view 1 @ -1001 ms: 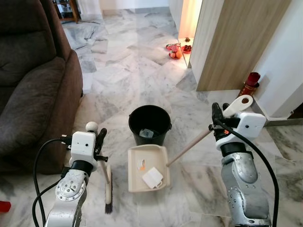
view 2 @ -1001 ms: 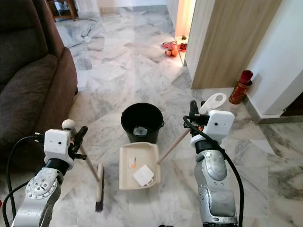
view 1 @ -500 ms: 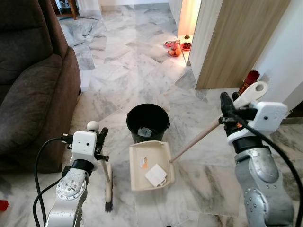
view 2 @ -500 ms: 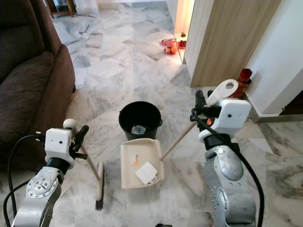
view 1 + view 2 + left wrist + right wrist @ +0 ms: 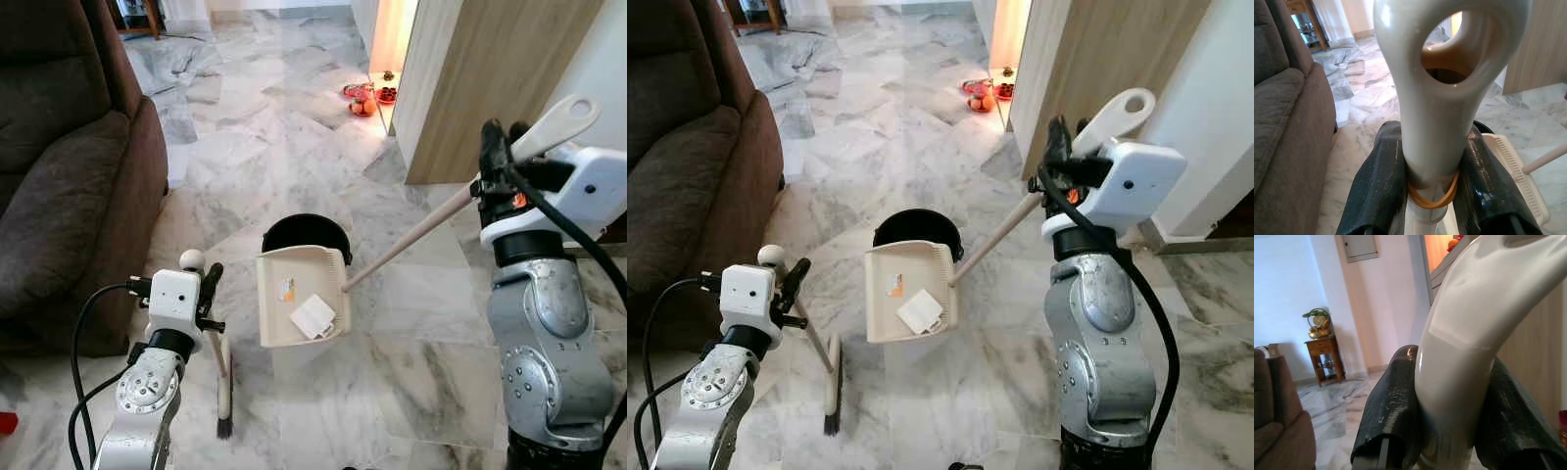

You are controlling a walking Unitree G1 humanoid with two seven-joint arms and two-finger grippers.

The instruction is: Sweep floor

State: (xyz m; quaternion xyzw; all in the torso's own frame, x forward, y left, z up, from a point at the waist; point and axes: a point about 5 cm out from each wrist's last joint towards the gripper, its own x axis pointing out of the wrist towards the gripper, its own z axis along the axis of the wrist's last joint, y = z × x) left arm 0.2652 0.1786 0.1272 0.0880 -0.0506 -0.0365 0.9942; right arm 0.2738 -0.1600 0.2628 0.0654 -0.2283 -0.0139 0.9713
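My right gripper [image 5: 502,157] is shut on the long handle [image 5: 431,221] of a cream dustpan [image 5: 299,296], held raised above the floor. The pan hangs tilted in front of a black bucket [image 5: 303,232] and partly covers it. A white scrap of paper [image 5: 313,315] lies in the pan. My left gripper [image 5: 208,294] is shut on the handle of a cream brush [image 5: 224,390], whose dark bristles rest on the marble floor. In the wrist views the black fingers [image 5: 1381,186] [image 5: 1391,421] clamp each handle.
A brown sofa [image 5: 69,166] stands close on the left. A wooden panel wall [image 5: 490,78] and a red canister [image 5: 1133,160] are at the right. Fruit offerings [image 5: 367,96] sit on the floor far ahead. A red item [image 5: 8,424] lies at the lower left.
My right arm has lifted the dustpan off the floor and up toward the bucket, tilting it. The left gripper and brush have stayed put.
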